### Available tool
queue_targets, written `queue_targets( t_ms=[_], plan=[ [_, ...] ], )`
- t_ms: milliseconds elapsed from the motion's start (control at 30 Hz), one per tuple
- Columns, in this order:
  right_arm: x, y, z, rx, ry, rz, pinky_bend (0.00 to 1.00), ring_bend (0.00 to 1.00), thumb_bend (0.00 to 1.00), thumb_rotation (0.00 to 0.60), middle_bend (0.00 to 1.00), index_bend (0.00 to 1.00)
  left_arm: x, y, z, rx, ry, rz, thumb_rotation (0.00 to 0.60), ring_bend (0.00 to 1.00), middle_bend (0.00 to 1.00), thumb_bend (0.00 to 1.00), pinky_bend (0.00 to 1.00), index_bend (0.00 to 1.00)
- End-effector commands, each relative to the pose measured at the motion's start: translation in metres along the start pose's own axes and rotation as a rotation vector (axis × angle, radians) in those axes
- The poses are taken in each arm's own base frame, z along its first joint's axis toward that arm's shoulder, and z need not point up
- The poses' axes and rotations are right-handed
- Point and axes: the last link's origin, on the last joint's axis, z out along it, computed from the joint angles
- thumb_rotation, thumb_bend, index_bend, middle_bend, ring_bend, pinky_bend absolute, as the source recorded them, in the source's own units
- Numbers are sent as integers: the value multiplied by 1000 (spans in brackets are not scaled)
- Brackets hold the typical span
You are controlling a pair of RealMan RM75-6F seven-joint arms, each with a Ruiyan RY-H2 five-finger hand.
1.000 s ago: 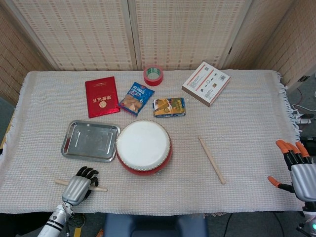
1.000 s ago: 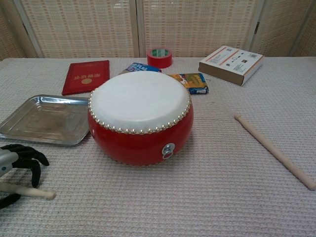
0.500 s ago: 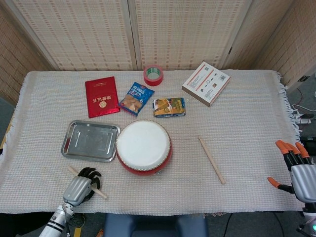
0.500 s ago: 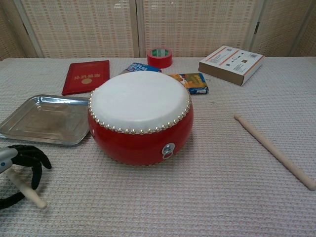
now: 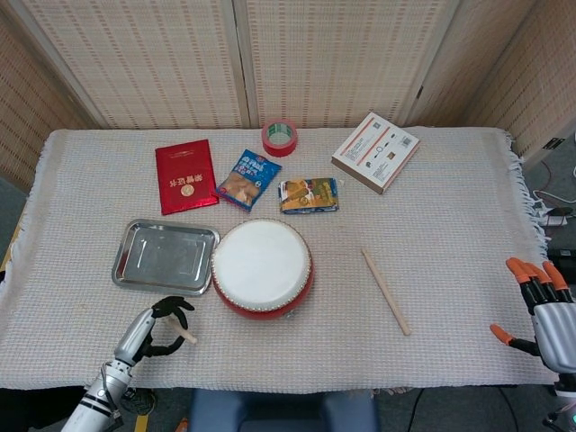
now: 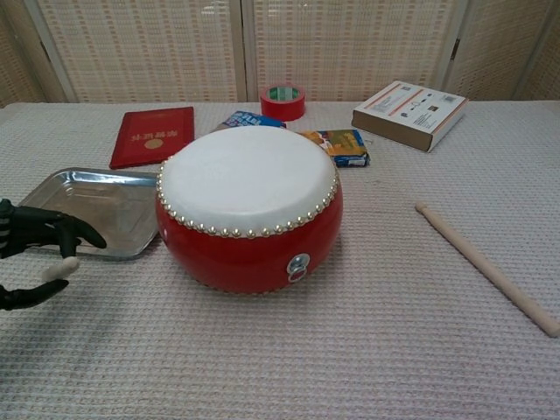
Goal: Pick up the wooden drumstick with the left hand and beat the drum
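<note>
The red drum [image 5: 262,266] [image 6: 249,206] with a white skin stands at the middle of the table. My left hand [image 5: 155,325] [image 6: 33,254] is raised off the cloth just to the drum's left and grips a wooden drumstick; only the stick's short pale tip [image 5: 188,338] [image 6: 54,270] pokes out from between the dark fingers. A second wooden drumstick [image 5: 385,291] [image 6: 486,269] lies loose on the cloth to the right of the drum. At the table's right edge my right hand [image 5: 543,310] hangs with its orange-tipped fingers spread, holding nothing.
A metal tray [image 5: 135,266] [image 6: 52,226] lies just beyond my left hand, beside the drum. Further back are a red booklet [image 5: 185,175], a red tape roll [image 5: 279,138], two snack packets [image 5: 247,179] [image 5: 309,194] and a white box [image 5: 375,151].
My left hand has lifted off the cloth with the drumstick, which has swung from lying crosswise to end-on. The right hand has stayed put.
</note>
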Motion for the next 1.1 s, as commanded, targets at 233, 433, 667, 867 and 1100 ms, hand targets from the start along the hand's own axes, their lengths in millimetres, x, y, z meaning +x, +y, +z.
queue_targets(
  t_ms=[233, 433, 667, 867, 1100],
  plan=[
    [0, -1, 0, 4, 3, -1, 0, 0, 37, 600, 77, 0, 28, 17, 6, 49, -57, -435, 600, 169, 331, 356, 158, 599],
    [0, -2, -1, -2, 0, -2, 0, 0, 37, 600, 76, 0, 44, 10, 14, 122, -94, -767, 600, 192, 369, 358, 170, 610],
    [0, -4, -2, -5, -3, -1, 0, 0, 38, 600, 77, 0, 52, -7, 23, 203, -143, -979, 600, 228, 380, 359, 178, 613],
    [-1, -4, -3, -12, -10, 3, 0, 0, 37, 600, 77, 0, 65, -22, 29, 283, -166, -1221, 600, 239, 386, 359, 200, 608],
    [0, -5, -4, -12, -7, -1, 0, 0, 37, 600, 77, 0, 65, -29, 34, 265, -185, -1197, 600, 244, 385, 359, 209, 511]
  ],
)
